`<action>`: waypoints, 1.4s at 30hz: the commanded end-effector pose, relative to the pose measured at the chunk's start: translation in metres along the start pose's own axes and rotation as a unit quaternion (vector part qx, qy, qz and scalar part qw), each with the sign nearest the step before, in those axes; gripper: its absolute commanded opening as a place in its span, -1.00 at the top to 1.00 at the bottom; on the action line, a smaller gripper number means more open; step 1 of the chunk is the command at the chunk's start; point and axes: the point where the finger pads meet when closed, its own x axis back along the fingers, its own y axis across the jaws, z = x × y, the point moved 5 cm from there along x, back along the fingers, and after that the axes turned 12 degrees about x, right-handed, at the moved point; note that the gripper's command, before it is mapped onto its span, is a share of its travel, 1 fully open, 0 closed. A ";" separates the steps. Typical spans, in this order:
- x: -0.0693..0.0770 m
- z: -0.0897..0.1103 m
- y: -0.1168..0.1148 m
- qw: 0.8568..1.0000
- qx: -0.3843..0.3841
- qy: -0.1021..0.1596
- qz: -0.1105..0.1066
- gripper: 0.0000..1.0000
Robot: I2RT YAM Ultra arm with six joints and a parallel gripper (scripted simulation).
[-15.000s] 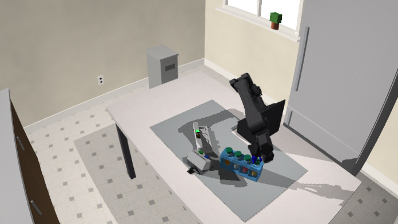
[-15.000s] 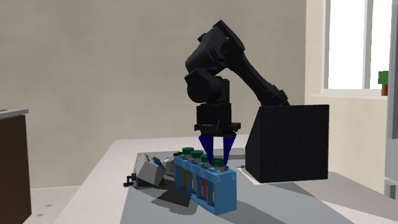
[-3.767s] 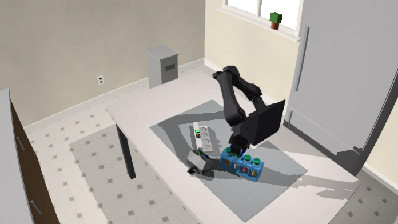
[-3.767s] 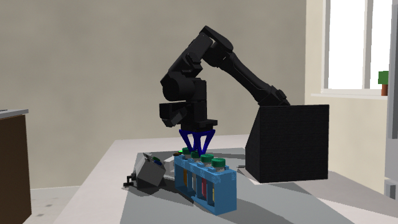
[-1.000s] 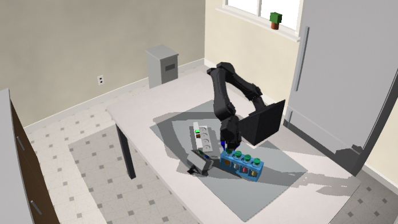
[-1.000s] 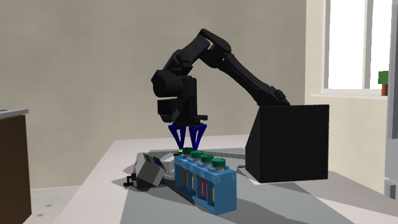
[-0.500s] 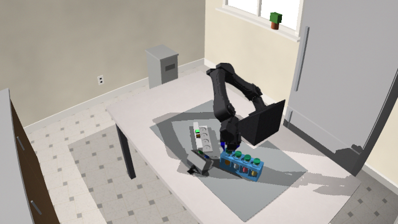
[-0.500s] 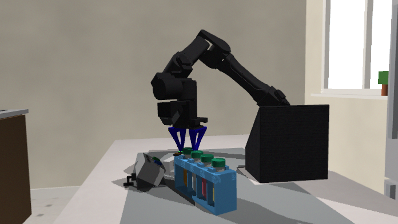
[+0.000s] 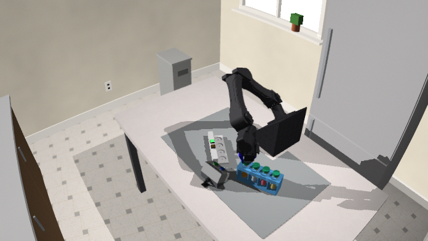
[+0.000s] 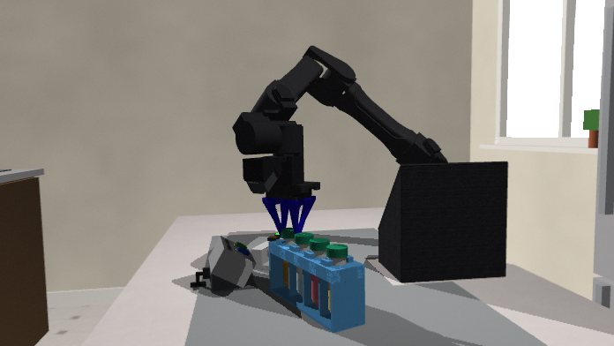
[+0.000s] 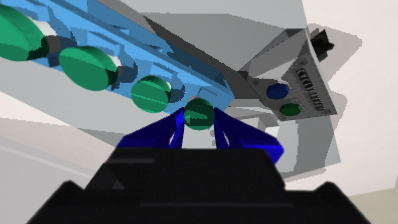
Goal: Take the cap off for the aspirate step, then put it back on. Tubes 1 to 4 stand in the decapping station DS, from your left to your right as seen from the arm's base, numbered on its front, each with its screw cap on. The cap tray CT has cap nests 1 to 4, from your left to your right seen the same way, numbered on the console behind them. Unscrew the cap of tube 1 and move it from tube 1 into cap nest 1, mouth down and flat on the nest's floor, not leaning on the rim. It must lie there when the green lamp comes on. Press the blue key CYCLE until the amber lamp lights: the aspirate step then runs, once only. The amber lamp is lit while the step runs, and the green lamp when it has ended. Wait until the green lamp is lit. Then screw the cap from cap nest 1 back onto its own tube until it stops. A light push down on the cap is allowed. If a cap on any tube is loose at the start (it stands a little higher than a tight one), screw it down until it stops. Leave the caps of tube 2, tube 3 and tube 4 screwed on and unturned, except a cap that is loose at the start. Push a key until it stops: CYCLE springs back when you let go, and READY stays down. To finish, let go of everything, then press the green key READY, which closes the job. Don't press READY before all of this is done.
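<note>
The blue decapping station (image 9: 259,178) holds four tubes with green caps. My gripper (image 11: 199,111) stands straight above the cap of tube 4 (image 11: 199,113), at the station's end nearest the key box. Its blue fingers touch that cap on both sides, so it is shut on the cap, which sits on its tube. The same shows in the exterior view: gripper (image 10: 288,227), cap (image 10: 288,232). The white cap tray (image 9: 219,149) lies behind, and its nests look empty. A green lamp (image 9: 212,141) is lit on its console. The grey key box (image 11: 295,85) carries the blue key (image 11: 277,91) and the green key (image 11: 290,109).
The arm's large black base block (image 10: 445,221) stands right of the station. The caps of the other three tubes (image 10: 318,244) stand close to my fingers on the right. The key box (image 10: 231,265) sits just left of the station.
</note>
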 end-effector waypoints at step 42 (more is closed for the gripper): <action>0.003 -0.001 -0.001 0.970 -0.243 -0.005 0.003 1.00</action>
